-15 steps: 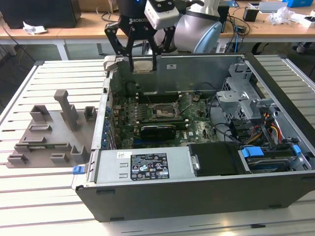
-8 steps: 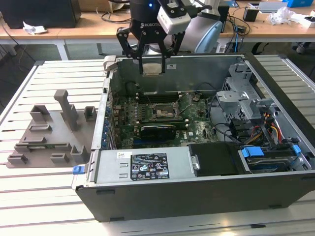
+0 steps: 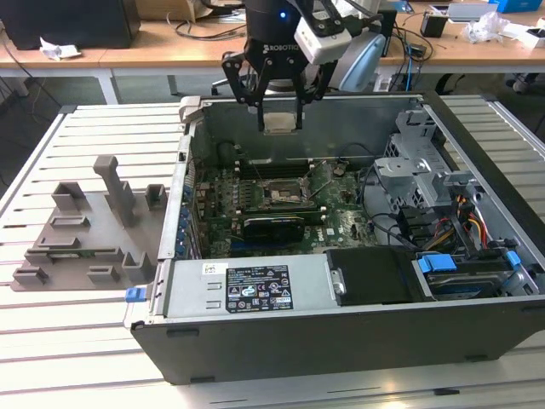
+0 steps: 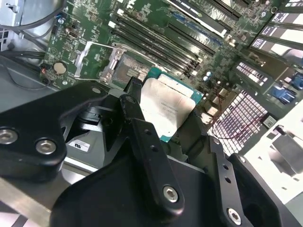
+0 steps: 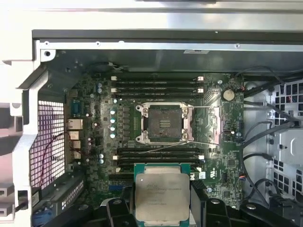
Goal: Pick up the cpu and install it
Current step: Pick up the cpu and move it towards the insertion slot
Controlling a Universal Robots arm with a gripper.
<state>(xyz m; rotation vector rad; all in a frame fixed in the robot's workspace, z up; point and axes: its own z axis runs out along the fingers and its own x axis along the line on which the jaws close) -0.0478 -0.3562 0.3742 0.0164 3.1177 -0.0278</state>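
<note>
Gripper: The gripper point(image 3: 281, 117) is seen in the exterior view hanging over the rear of the open case point(image 3: 341, 341), at 12 o'clock of the socket point(image 3: 281, 194).
Claw state: The fingers point(image 4: 142, 137) are clamped on two opposite edges of the cpu point(image 4: 168, 109), as shown in both wrist views.
Cpu: The cpu point(image 3: 281, 123) is held in the air, metal top up and roughly level, well clear of the board point(image 3: 341, 213). In the first wrist view the cpu point(image 5: 162, 196) is seen near the socket point(image 5: 163, 123) but not over it, with a bank of memory slots point(image 5: 158, 156) between them.
Socket: The contact field is exposed and the load plate point(image 5: 215, 125) is swung open beside it.
Power supply: The power supply point(image 3: 255, 290) is set at 6 o'clock of the socket, along the case's near wall in the exterior view.
Drive cage: A drive cage point(image 3: 409, 170) is placed at 3 o'clock of the socket.
Tray: A grey tray point(image 3: 85, 239) is laid on the slatted table point(image 3: 85, 358) at 9 o'clock of the case, just beside it.
</note>
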